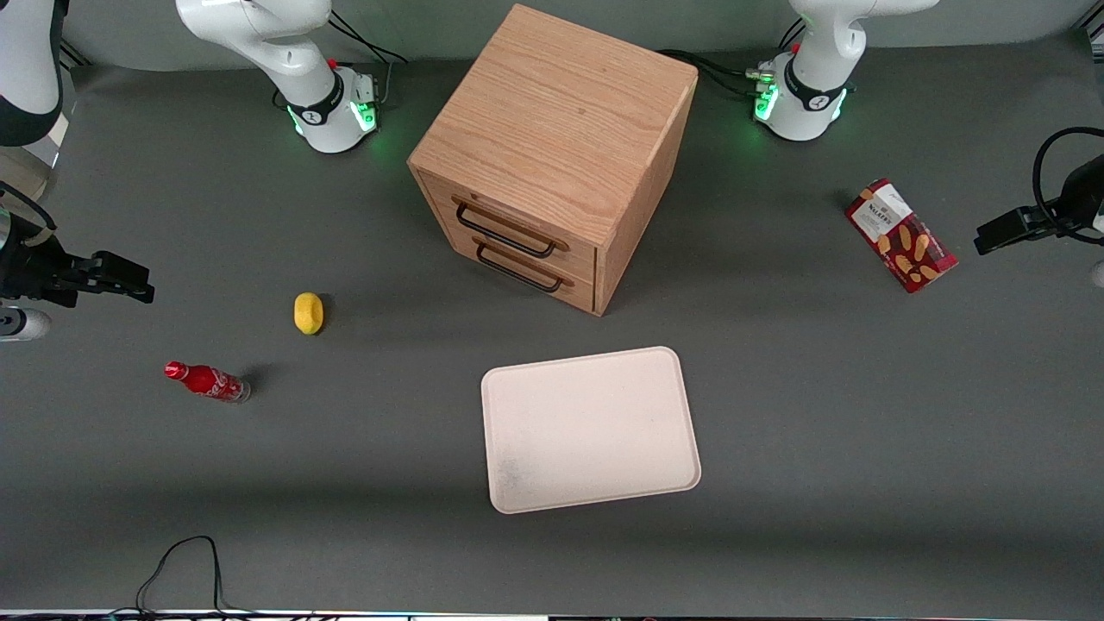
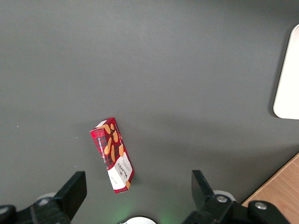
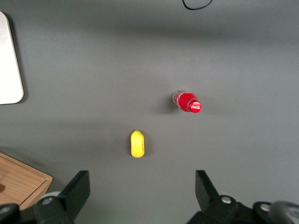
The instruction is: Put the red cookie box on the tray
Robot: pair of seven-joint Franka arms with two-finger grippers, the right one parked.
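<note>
Left arm's gripper [image 2: 135,196], fingers spread wide and holding nothing, hung above the bare grey tabletop [image 1: 802,414] near the working arm's edge, presumably lining up on the slim dark-red cookie box [image 1: 901,235] lying flat there, well apart from the cream-white rectangular tray [image 1: 590,429] mid-table.

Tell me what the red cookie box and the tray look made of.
Red cookie box: printed cardboard, probably; sharp folded edges, slight sheen. Tray: likely matte cream plastic, with moulded rounded corners and a low rim. The open pincer hangs above the box.
</note>
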